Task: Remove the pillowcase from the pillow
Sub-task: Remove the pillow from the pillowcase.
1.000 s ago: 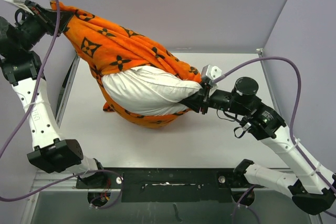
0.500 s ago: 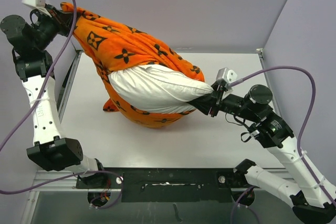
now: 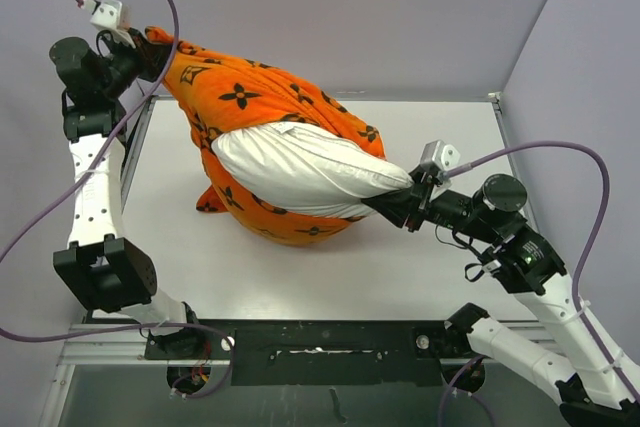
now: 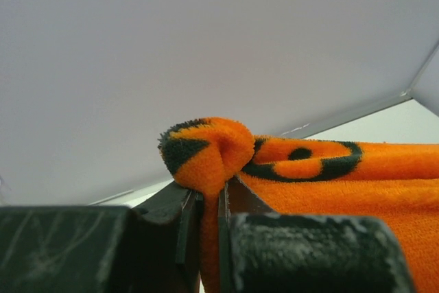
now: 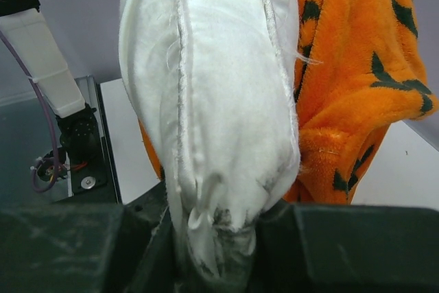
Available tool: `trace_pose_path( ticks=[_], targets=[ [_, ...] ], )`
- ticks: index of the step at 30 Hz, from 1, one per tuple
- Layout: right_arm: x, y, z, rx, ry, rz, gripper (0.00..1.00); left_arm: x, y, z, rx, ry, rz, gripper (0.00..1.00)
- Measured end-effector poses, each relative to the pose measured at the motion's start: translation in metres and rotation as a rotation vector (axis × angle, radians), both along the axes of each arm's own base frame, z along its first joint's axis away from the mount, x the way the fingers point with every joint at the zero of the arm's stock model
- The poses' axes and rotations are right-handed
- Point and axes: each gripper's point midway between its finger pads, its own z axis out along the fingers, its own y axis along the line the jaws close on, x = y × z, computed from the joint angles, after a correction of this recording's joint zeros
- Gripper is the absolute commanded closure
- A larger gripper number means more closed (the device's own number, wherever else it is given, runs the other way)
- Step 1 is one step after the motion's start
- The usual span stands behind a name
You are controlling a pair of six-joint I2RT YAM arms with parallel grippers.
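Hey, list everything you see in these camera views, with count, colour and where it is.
pillowcase: one, orange with black motifs, far left to mid-table
pillow: one, white, mid-table, partly out of the pillowcase
table: one, white, beneath both
cables: two, purple, looping at either side
arms: two, white and black, left and right sides
left pincer: one, black, raised far left, shut on the pillowcase
right pincer: one, black, right of centre, shut on the pillow
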Motion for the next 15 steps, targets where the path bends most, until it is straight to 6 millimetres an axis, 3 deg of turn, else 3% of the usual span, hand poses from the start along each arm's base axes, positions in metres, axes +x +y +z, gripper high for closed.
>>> trace_pose_path(
  ticks=[5,6,7,8,9,15],
  targets=[
    [-0.003,-0.009,-0.003,0.002,-0.001,-0.038,1.00,0.010,-0.002,-0.035,0.009,0.065,-0.022,1.00],
    [-0.002,-0.010,-0.004,-0.001,0.003,-0.049,1.00,0.010,-0.004,-0.039,0.007,0.075,-0.041,0.96],
    [-0.001,-0.011,-0.005,-0.004,0.008,-0.056,1.00,0.009,-0.006,-0.042,0.005,0.084,-0.050,0.77],
    [0.001,-0.011,-0.007,-0.011,0.019,-0.065,1.00,0.008,-0.008,-0.044,0.002,0.095,-0.063,0.47],
    [0.003,-0.010,-0.007,-0.019,0.032,-0.069,1.00,0.006,-0.009,-0.046,-0.001,0.107,-0.071,0.30],
    [0.013,0.002,-0.004,-0.074,0.119,-0.045,1.00,-0.006,0.033,-0.031,-0.009,0.121,0.017,0.10]
  ],
)
